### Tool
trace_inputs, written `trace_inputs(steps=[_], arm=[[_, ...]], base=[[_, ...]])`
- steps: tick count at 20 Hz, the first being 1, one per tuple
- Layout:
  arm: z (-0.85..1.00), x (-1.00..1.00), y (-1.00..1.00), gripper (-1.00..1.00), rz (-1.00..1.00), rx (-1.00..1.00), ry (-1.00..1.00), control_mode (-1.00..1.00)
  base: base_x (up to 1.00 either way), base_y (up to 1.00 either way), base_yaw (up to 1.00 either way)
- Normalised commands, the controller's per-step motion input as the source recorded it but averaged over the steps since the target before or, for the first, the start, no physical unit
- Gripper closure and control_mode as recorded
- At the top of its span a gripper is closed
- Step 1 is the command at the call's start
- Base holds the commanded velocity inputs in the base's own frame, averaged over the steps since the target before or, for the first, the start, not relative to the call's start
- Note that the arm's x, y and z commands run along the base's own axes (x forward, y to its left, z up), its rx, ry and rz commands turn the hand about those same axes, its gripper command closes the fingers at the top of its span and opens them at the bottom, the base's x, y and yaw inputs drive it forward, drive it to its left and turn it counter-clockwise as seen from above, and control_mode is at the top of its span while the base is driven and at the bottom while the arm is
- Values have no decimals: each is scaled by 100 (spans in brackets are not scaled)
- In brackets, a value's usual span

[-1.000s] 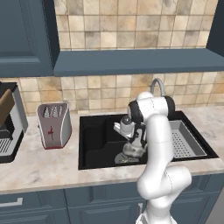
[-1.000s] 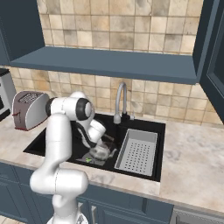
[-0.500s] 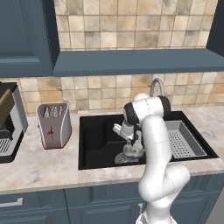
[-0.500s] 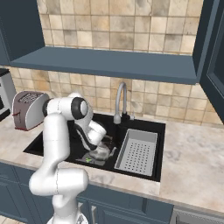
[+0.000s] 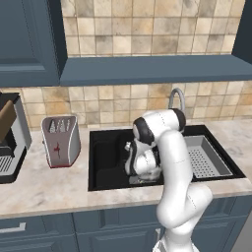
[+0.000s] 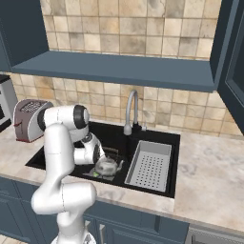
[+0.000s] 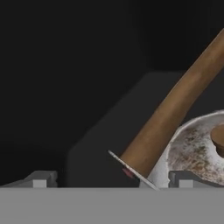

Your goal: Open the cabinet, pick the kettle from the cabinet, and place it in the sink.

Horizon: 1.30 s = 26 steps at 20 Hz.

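Judging by what we see, the kettle (image 6: 107,166) already sits inside the sink (image 6: 157,189); our gripper (image 7: 112,179) hangs close over its handle, jaws spread wide, holding nothing. Grasping and lifting the kettle seems left.

The kettle (image 6: 107,166) sits in the sink (image 6: 157,135), left of the strainer tray (image 6: 150,167).
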Motion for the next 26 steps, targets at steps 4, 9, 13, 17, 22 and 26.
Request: trace_inputs(steps=[4, 9, 13, 17, 22, 26], arm=[[-7, -14, 23, -100, -9, -1, 5, -100], [0, -10, 21, -100, -12, -5, 13, -100], [0, 1, 14, -100, -14, -1, 18, -100], [0, 7, 1, -100, -10, 0, 2, -100], [-3, 16, 0, -100, -7, 0, 0, -100], [-1, 14, -1, -100, 0, 0, -11, -100]], base=[[0, 0, 0], [0, 0, 0], [0, 0, 0], [0, 0, 0], [0, 0, 0], [0, 0, 0]])
